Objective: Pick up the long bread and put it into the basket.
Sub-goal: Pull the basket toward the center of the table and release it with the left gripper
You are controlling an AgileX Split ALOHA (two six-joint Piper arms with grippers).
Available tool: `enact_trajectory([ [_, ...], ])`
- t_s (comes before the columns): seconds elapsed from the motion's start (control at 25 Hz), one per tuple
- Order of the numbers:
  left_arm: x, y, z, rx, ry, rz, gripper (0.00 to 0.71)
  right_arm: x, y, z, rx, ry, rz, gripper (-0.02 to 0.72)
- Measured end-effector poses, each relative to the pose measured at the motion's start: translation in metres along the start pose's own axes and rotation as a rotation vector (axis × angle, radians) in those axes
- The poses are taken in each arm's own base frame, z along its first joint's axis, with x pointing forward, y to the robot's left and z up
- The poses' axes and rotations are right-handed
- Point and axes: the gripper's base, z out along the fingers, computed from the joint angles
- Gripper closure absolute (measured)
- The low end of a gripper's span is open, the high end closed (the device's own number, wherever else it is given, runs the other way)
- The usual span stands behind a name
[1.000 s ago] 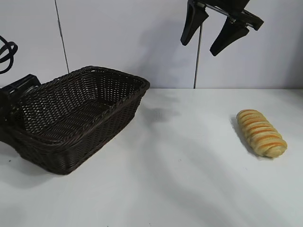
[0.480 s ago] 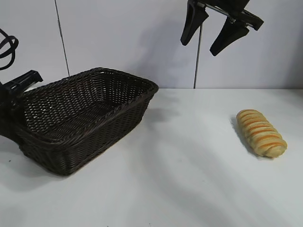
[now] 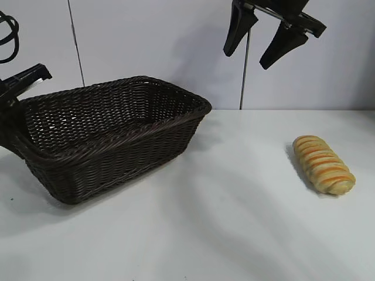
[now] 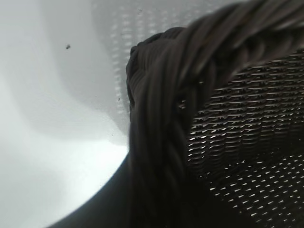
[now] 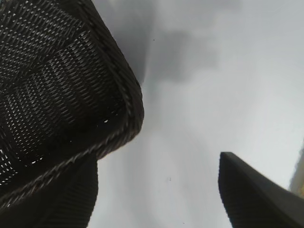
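Note:
The long bread, a golden-tan ridged loaf with orange stripes, lies on the white table at the right. The dark brown wicker basket sits at the left, its left end raised a little. My left gripper is at the basket's left end, shut on the braided rim, which fills the left wrist view. My right gripper hangs high above the table's middle, open and empty, well clear of the bread. In the right wrist view its two fingers frame bare table, with the basket's corner at the upper left.
The white table stretches between basket and bread. A pale wall with two vertical seams stands behind it.
The left gripper has risen and swung the basket, whose right end has moved right toward the table's middle. The right gripper and the bread have not moved.

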Motion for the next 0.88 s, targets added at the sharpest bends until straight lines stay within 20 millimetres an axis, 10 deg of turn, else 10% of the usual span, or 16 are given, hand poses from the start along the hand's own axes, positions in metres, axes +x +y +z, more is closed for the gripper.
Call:
enact_trajectory([
  [0.88,-0.052,-0.038,0.028,-0.005,0.196,0.485,0.611,0.0,0.0,0.0,0.0,0.0,0.0,0.186],
])
